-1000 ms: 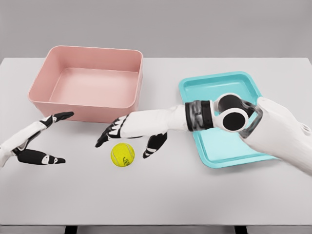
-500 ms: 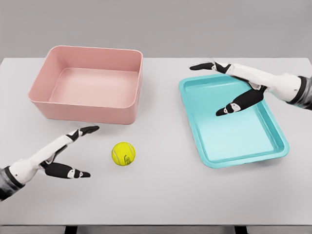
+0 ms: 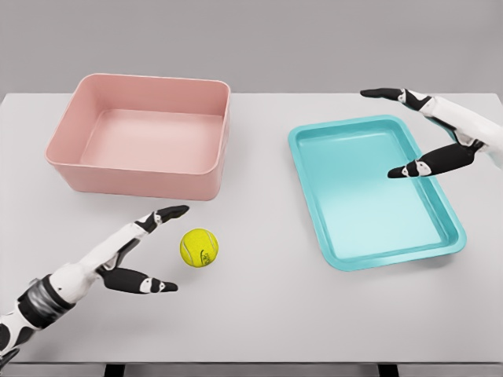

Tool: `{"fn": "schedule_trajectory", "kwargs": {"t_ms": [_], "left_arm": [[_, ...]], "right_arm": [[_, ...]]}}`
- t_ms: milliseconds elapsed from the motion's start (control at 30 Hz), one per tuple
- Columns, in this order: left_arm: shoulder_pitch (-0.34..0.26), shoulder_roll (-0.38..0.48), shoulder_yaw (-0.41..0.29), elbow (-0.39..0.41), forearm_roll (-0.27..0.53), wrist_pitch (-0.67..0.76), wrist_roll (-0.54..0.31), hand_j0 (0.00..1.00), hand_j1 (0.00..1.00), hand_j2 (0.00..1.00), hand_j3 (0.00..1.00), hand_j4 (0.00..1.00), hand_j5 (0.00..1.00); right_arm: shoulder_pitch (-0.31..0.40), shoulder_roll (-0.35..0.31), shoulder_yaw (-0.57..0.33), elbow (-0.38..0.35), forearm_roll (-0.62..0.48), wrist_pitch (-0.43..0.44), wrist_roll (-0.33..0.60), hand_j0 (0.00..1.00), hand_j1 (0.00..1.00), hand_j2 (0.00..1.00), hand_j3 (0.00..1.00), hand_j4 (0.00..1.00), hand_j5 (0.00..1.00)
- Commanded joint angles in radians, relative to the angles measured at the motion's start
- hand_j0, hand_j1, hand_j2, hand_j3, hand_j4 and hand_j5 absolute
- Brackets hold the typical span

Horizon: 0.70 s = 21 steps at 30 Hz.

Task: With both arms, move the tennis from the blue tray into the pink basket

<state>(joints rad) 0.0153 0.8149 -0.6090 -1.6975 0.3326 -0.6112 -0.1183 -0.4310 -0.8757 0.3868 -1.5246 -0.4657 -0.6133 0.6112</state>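
One tennis ball (image 3: pixel 199 247) lies just beyond the spread left hand (image 3: pixel 134 251).

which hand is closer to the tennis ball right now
Left. The left hand is open just left of the tennis ball on the table, not touching it. The right hand hovers open over the blue tray's far right corner.

A simulated test bench: plain white table (image 3: pixel 259 314) against flat grey backdrop (image 3: pixel 259 39).
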Motion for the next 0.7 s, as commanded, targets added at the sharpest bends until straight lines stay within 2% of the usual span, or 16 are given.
{"fn": "schedule_trajectory", "kwargs": {"t_ms": [0, 667], "left_arm": [[-0.002, -0.014, 0.000, -0.001, 0.003, 0.000, 0.000, 1.00, 1.00, 1.00, 1.00, 1.00, 1.00], [-0.017, -0.083, 0.006, 0.025, -0.047, 0.000, 0.002, 1.00, 1.00, 1.00, 1.00, 1.00, 1.00]], "right_arm": [[0.002, -0.002, -0.003, -0.022, -0.001, 0.002, 0.000, 1.00, 1.00, 1.00, 1.00, 1.00, 1.00], [0.003, 0.001, 0.001, -0.051, 0.001, 0.002, 0.000, 1.00, 1.00, 1.00, 1.00, 1.00, 1.00]]}}
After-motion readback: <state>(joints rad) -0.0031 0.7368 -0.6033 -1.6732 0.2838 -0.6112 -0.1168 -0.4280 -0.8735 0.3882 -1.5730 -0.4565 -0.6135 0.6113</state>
